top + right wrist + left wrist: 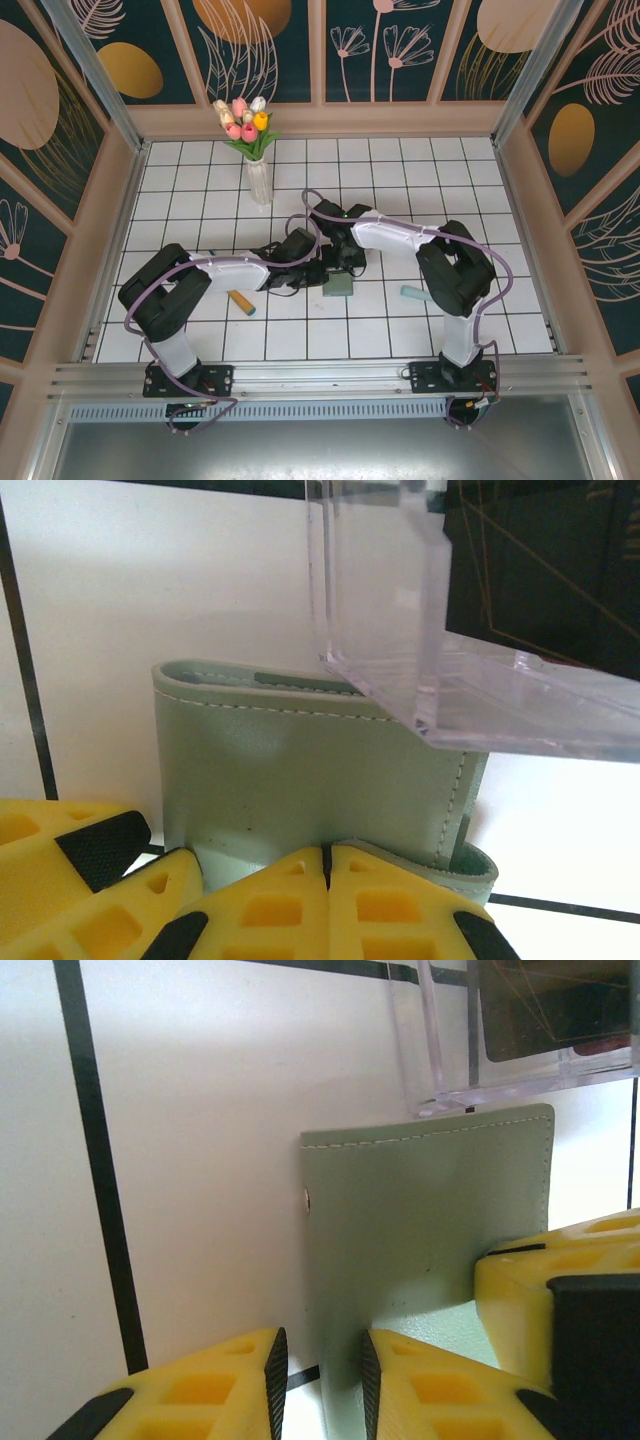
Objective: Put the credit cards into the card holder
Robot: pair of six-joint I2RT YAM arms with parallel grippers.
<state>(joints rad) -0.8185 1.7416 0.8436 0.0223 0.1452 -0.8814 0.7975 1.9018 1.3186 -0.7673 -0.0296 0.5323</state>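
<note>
Evidently both claws meet at the flat sage grey-green bifold card holder point(340, 288), centre of the top view, to spread its flaps so the pockets can take cards. The left claw point(322, 1365) stands partly open astride one flap's edge, low in its wrist view. A sliver of white tiled surface point(200, 1110) shows beside one pad, so a firm pinch looks doubtful. The right claw point(328, 865) is closed, tips together at the holder's near flap; whether material is caught between them I cannot tell. Just behind, a clear plastic box point(480, 700) holds something dark with a trace of red. A tan stick with a blue end point(241, 303) and a pale teal one point(411, 292) lie loose, left and right of centre.
</note>
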